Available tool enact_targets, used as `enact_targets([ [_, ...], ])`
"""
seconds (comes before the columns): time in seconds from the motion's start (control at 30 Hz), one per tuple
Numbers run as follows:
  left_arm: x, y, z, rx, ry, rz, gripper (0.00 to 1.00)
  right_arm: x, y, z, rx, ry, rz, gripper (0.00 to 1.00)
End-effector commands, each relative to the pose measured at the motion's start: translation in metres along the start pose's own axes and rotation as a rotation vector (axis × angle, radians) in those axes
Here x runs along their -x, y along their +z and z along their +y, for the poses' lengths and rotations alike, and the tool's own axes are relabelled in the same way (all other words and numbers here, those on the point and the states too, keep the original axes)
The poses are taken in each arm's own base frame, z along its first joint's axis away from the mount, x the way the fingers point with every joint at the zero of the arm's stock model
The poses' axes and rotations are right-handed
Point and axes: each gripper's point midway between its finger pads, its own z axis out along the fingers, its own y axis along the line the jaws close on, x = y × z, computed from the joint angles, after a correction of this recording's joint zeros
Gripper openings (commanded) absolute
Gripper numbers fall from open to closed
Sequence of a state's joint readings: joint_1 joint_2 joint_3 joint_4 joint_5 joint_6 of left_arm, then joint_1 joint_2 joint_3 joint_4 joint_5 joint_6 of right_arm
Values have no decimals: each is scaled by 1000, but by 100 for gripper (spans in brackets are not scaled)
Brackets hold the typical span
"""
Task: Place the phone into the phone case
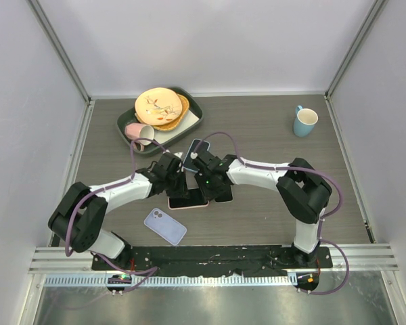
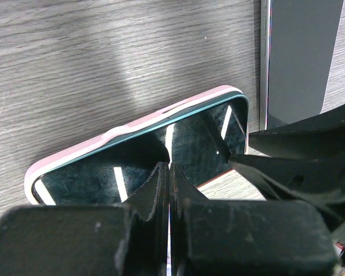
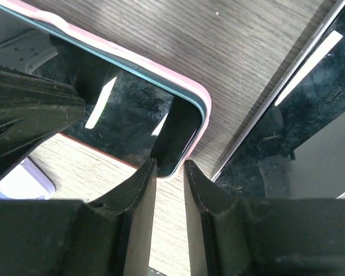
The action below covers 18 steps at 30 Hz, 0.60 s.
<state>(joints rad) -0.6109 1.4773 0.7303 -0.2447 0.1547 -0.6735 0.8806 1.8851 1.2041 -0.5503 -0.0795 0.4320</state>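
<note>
A dark-screened phone (image 1: 188, 200) with a teal edge lies in a pink case (image 2: 132, 123) on the wooden table, between the two grippers. My left gripper (image 2: 169, 167) is shut and empty, its tips pressed on the phone's screen (image 2: 98, 175); it also shows in the top view (image 1: 172, 175). My right gripper (image 3: 169, 164) is narrowly open, its tips at the phone's corner (image 3: 181, 129) with the pink rim (image 3: 161, 68) beyond them; it also shows in the top view (image 1: 208, 184). That corner sits between its fingers.
A second black phone (image 1: 223, 191) lies just right of the cased one (image 3: 310, 109). A lavender phone case (image 1: 165, 226) lies nearer the bases. A dark blue case (image 1: 197, 149) lies behind the grippers. A tray (image 1: 130, 128) with plates and a pink mug stands at back left, and a blue mug (image 1: 304, 121) at back right.
</note>
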Motion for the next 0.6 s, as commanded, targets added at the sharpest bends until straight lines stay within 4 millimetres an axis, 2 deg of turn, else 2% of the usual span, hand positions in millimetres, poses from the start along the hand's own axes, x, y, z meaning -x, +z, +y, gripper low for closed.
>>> enact_targets([
  [0.0, -26, 7, 37, 138, 14, 82, 0, -36, 26, -59, -252, -101, 71, 36],
  [0.03, -27, 6, 38, 142, 14, 83, 0, -33, 23, -62, -211, -57, 62, 38],
  [0.07, -27, 6, 38, 144, 14, 84, 0, -30, 22, -42, -57, -19, 61, 38],
  [0.1, -27, 5, 39, 147, 14, 82, 0, -19, 11, -34, 21, 10, 20, 38],
  [0.13, -28, 4, 39, 147, 13, 80, 0, -9, 8, -40, 89, 82, -15, 39],
  [0.17, -29, 4, 40, 149, 13, 80, 0, -5, 0, -30, 187, 104, -19, 40],
  [0.23, -29, 3, 42, 155, 12, 76, 0, 13, -15, -33, 273, 150, -83, 41],
  [0.27, -29, 2, 42, 157, 13, 77, 0, 14, -20, -29, 327, 158, -78, 42],
  [0.37, -29, 2, 42, 161, 18, 78, 0, 20, -19, -30, 394, 195, -82, 42],
  [0.57, -27, 2, 42, 160, 19, 77, 0, 17, -10, -14, 533, 233, -44, 39],
])
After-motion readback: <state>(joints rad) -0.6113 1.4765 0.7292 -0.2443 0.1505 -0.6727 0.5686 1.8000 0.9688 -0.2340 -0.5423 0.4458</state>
